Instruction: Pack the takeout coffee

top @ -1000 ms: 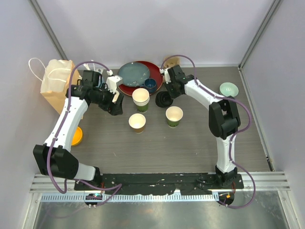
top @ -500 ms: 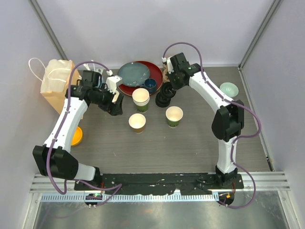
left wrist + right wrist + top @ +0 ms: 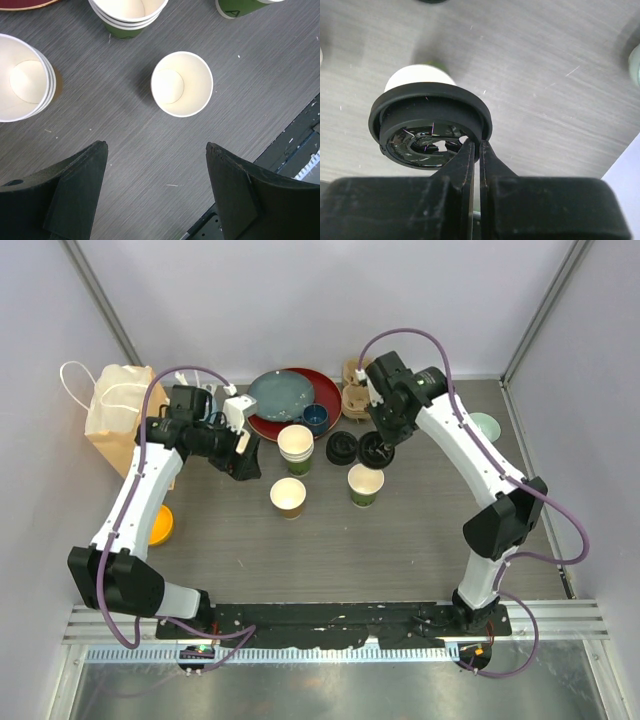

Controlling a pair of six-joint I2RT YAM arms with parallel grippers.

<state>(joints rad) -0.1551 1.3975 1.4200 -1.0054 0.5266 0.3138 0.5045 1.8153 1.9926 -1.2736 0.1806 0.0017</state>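
Observation:
A green-sided paper cup [image 3: 365, 485] stands open in the middle of the table, with a brown-sided cup [image 3: 288, 497] to its left. My right gripper [image 3: 379, 447] is shut on the rim of a black lid [image 3: 375, 453] and holds it just behind and above the green cup. In the right wrist view the fingers [image 3: 470, 160] pinch the lid [image 3: 430, 122] at its edge, and the green cup's white rim [image 3: 417, 77] shows past it. My left gripper [image 3: 156, 147] hangs open and empty above the table, near the brown-sided cup [image 3: 182, 84].
A black lid stack [image 3: 343, 448] and a nested cup stack [image 3: 296, 445] sit behind the cups. Another cup stack [image 3: 22, 77] is under my left wrist. Plates [image 3: 285, 395], a blue cup [image 3: 316, 418], a paper bag [image 3: 118, 415] and a pale green bowl [image 3: 480, 425] lie further out.
My right arm has swung right from the black lid stack, carrying one lid to a spot over the green-sided cup. The left arm has stayed still.

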